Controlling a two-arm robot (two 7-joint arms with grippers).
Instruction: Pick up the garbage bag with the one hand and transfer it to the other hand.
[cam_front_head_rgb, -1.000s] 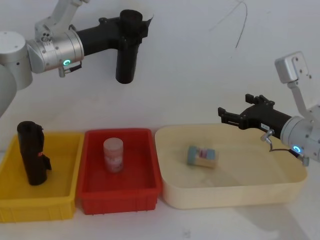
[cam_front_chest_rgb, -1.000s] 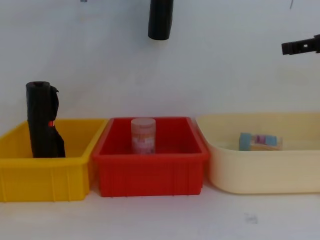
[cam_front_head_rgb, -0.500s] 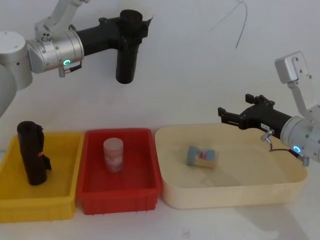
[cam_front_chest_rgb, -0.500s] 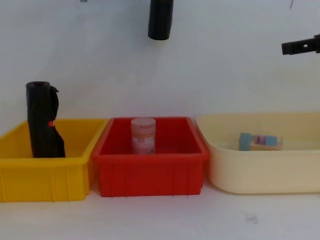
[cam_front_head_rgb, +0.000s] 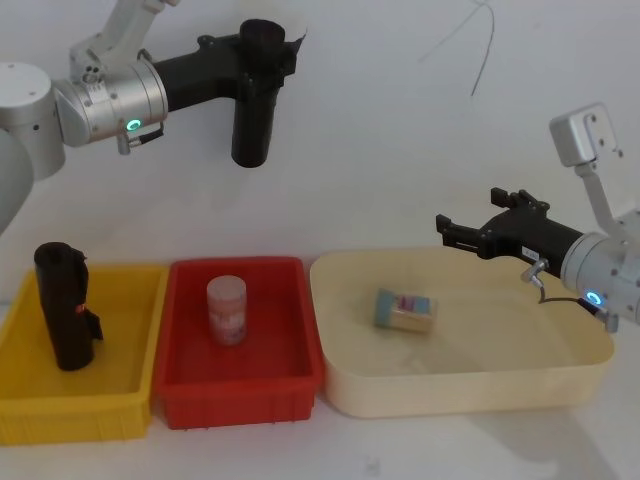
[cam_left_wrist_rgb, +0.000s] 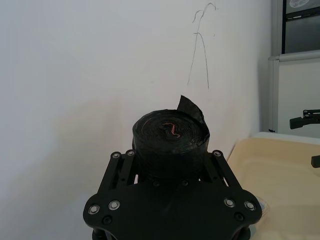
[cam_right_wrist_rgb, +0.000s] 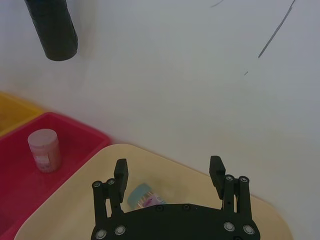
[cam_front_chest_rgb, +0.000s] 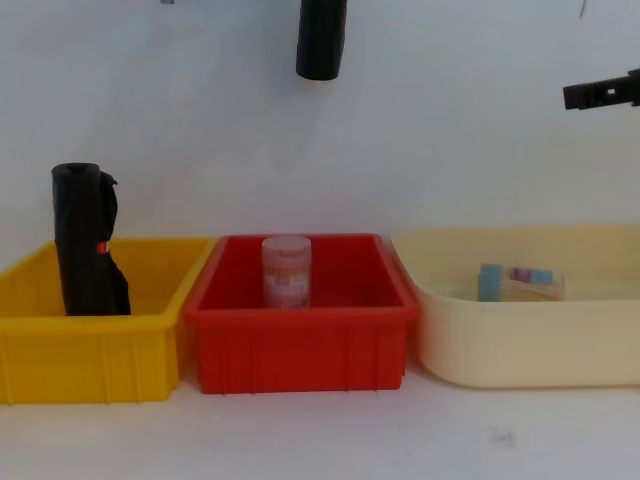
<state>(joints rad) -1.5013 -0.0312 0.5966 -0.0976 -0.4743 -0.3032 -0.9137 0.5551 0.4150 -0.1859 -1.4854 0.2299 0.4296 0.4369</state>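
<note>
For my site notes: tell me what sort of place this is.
Likely a robot test bench: plain white wall, yellow bin, red bin and cream tub in a row, left gripper holding a garbage bag aloft, right gripper open above the tub.

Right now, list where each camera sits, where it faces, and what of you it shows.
Head: high, looking down at the red bin; left hand gripping the garbage bag, right hand open.
Chest: low, facing the bin's side; right hand's fingers at the edge.
Left wrist: behind left hand, facing the wall.
Right wrist: behind right hand, facing the bin.
Shared: head and chest show the raised bag.
</note>
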